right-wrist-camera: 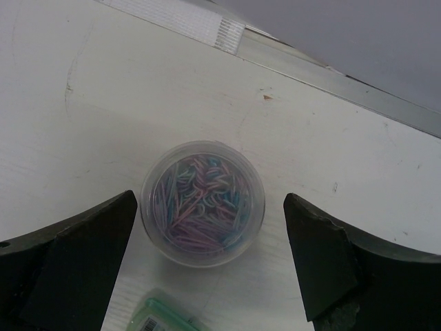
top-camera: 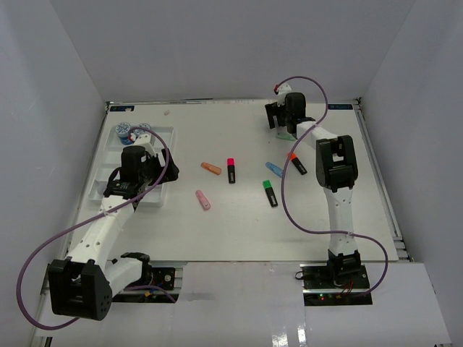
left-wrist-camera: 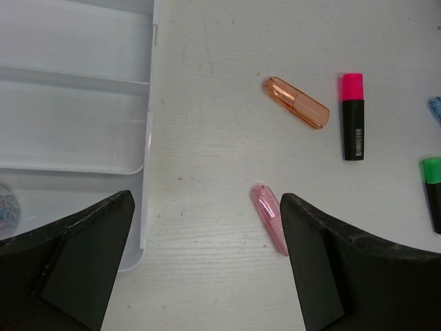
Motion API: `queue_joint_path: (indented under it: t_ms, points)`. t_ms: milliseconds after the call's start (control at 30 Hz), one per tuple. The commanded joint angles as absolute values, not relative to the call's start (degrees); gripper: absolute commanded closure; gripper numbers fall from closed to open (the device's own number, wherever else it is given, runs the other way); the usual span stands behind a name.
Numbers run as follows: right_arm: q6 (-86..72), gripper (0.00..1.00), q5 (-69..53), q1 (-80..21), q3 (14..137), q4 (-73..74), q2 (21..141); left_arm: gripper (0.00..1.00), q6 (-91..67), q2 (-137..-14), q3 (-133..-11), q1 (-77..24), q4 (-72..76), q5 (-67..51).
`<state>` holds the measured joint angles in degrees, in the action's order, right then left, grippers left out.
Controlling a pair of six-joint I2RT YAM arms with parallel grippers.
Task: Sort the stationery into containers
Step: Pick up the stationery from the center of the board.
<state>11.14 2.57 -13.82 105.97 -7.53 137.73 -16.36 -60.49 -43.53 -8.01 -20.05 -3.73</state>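
Tray is on the left with two jars in its far end. My left gripper hangs open and empty over the tray's table-side rim, with the pink marker just beside one finger. My right gripper is spread wide around a third jar of coloured clips near the far edge, well apart from the tray, fingers either side and not touching it. Risk as I judge it: the round wall squirts out if I close off-centre, and the green piece just beside the jar could get knocked or pinched.
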Motion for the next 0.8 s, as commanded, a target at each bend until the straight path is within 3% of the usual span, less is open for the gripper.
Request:
queue_joint_path:
  t_ms: [0, 67, 267, 367, 567, 767]
  points:
    - [11.77, 0.06, 0.62, -13.36, 109.6, -9.76, 138.95, 0.02, -16.17, -60.29, -43.24, -8.17, -19.34, -4.57]
    - [12.13, 0.05, 0.62, -13.36, 110.3, -9.84, 139.3, 0.02, -16.08, -60.29, -43.24, -8.17, -19.25, -4.66]
    - [13.27, 0.37, -2.9, -13.36, 109.69, -9.76, 137.64, 0.02, -16.17, -60.21, -43.24, -8.26, -19.25, -4.57]
    - [13.89, 0.48, -4.39, -13.53, 107.07, -10.02, 134.84, 0.02, -16.08, -59.94, -43.24, -8.17, -19.34, -4.75]
    - [16.78, 0.49, -5.36, -16.6, 97.05, -10.55, 124.05, 0.02, -16.26, -59.41, -43.33, -8.26, -19.34, -5.71]
    - [16.35, 0.49, -6.86, -24.51, 75.79, -15.73, 107.35, 0.02, -16.52, -59.68, -43.42, -8.26, -19.25, -7.12]
